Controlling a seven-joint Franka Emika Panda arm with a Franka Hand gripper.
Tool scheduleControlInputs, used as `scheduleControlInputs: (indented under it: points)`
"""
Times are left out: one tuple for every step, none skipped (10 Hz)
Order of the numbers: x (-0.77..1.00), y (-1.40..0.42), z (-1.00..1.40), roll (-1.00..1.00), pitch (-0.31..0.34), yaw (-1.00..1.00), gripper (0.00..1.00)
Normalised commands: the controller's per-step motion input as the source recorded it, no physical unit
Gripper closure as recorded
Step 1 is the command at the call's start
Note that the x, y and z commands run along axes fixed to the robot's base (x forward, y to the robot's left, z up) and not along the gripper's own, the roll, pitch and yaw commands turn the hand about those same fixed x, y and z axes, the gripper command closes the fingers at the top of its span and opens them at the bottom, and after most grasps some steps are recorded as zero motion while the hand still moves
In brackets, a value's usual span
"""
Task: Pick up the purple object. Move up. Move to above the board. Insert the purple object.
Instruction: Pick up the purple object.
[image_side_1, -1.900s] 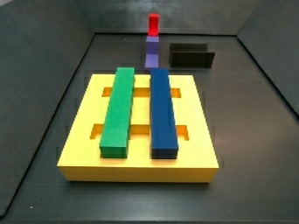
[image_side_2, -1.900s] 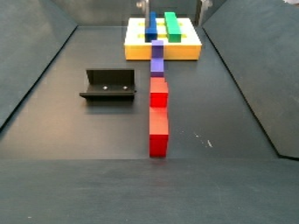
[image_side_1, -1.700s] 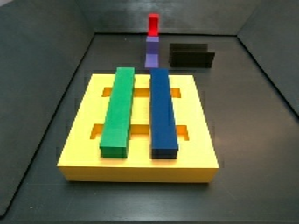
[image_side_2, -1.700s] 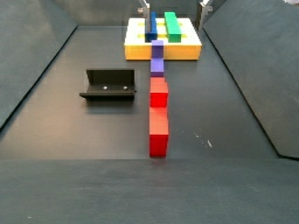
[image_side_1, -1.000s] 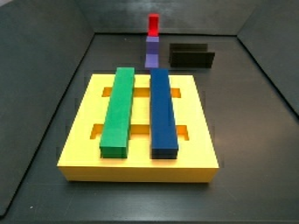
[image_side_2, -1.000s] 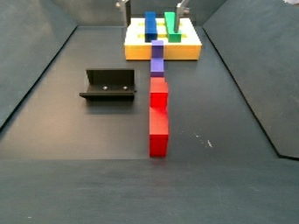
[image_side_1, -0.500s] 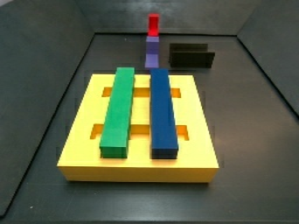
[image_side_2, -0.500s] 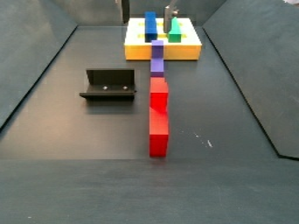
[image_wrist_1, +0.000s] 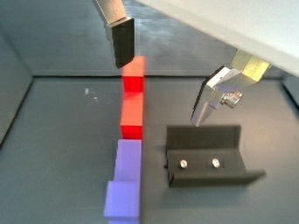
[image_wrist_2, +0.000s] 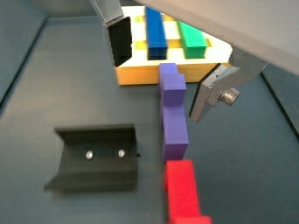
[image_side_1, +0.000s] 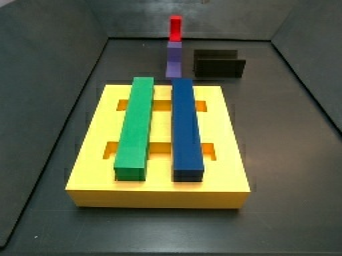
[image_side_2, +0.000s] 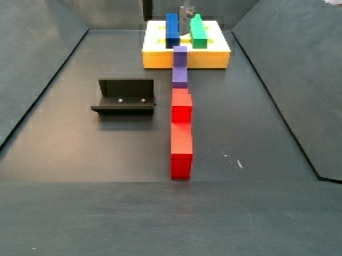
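Observation:
The purple object lies on the dark floor, end to end between the yellow board and a long red bar. It also shows in a wrist view and in both side views. My gripper is open and empty, hanging above the purple object's end near the red bar, with one finger on each side and not touching it. In a side view the gripper shows only as two finger tips at the top edge, over the board. The board fills the near side view.
A green bar and a dark blue bar sit in the board's slots. The fixture stands on the floor beside the red bar and shows in both wrist views. Dark walls enclose the floor.
In a side view the gripper's fingers have turned. The pieces have not moved.

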Motion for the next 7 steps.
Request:
scheduleControlInputs:
  points:
    - [0.03, -0.24, -0.16, 0.0, 0.0, -0.91, 0.0]
    - [0.0, -0.23, -0.17, 0.0, -0.01, -0.94, 0.0]
    - [0.01, -0.25, -0.14, 0.0, -0.003, -0.93, 0.0]
    - [0.01, -0.29, -0.07, 0.0, 0.0, -0.91, 0.0]
    - [0.05, -0.29, -0.04, -0.01, 0.0, -0.88, 0.0]
    - [0.0, -0.29, -0.08, -0.03, -0.004, -0.87, 0.0]
    - [0.01, -0.21, -0.21, -0.02, 0.0, -0.84, 0.0]
